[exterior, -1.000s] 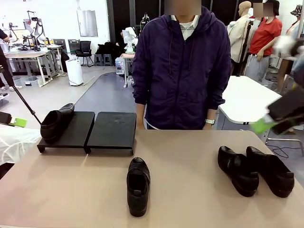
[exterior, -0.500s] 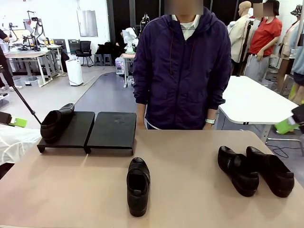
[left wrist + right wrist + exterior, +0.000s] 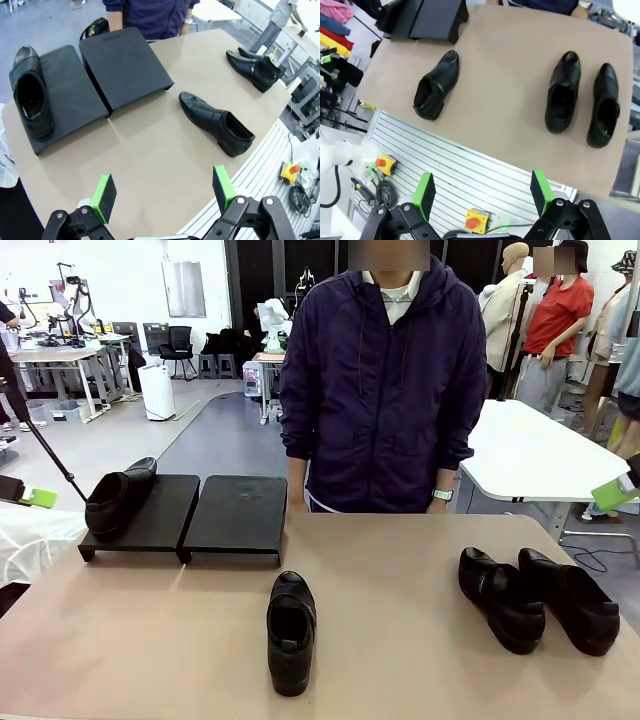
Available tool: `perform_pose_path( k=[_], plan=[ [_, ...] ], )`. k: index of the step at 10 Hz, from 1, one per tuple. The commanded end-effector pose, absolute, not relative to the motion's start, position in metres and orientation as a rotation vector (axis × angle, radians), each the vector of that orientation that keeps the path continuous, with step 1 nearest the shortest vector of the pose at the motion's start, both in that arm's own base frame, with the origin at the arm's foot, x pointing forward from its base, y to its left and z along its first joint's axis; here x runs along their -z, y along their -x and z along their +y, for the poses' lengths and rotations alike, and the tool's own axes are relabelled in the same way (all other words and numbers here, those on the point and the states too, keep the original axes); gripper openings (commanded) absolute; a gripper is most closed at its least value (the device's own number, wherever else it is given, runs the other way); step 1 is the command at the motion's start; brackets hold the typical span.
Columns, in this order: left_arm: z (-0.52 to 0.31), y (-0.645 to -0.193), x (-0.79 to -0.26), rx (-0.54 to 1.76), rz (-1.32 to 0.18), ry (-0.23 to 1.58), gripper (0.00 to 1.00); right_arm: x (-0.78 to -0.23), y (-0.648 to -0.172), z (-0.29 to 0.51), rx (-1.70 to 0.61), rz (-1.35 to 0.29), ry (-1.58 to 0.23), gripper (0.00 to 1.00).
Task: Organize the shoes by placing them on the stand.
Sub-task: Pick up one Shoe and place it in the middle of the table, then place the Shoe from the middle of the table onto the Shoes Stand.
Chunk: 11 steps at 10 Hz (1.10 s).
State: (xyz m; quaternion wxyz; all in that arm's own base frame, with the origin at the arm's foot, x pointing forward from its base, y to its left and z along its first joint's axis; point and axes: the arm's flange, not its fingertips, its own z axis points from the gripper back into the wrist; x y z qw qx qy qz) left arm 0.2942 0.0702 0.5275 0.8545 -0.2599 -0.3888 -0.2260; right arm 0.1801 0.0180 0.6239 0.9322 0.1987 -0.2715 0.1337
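Glossy black leather dress shoe (image 3: 118,498) on low flat black stand (image 3: 235,515), three more shoes (image 3: 291,632) on tan tabletop (image 3: 400,570), left gripper (image 3: 163,192) and right gripper (image 3: 482,193) jaws spread wide, empty.

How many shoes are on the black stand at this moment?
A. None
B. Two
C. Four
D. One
D: a single shoe sits on the stand, at its left end, while the middle shoe, the inner right shoe and the outer right shoe lie on the tabletop.

grey floor (image 3: 120,440) | white table (image 3: 520,450) right | workbenches (image 3: 60,355) far left (cluttered, possibly lab gear)
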Motion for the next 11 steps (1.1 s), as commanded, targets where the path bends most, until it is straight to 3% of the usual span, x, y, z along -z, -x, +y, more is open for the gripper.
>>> perform_pose_path(
  k=[1,8,9,11],
  plan=[
    [0.070,-0.291,-0.526,0.481,-0.812,0.541,1.00,-0.624,-0.180,0.017,-0.285,-0.565,-0.437,1.00],
    [0.070,-0.294,-0.527,0.475,-0.818,0.547,1.00,-0.624,-0.180,0.017,-0.285,-0.565,-0.437,1.00],
    [0.011,-0.320,-0.539,0.071,-0.778,0.559,1.00,-0.624,-0.180,0.017,-0.285,-0.565,-0.437,1.00],
    [-0.101,-0.350,-0.525,0.193,-0.491,0.600,1.00,-0.624,-0.180,0.017,-0.285,-0.565,-0.437,1.00]
  ],
)
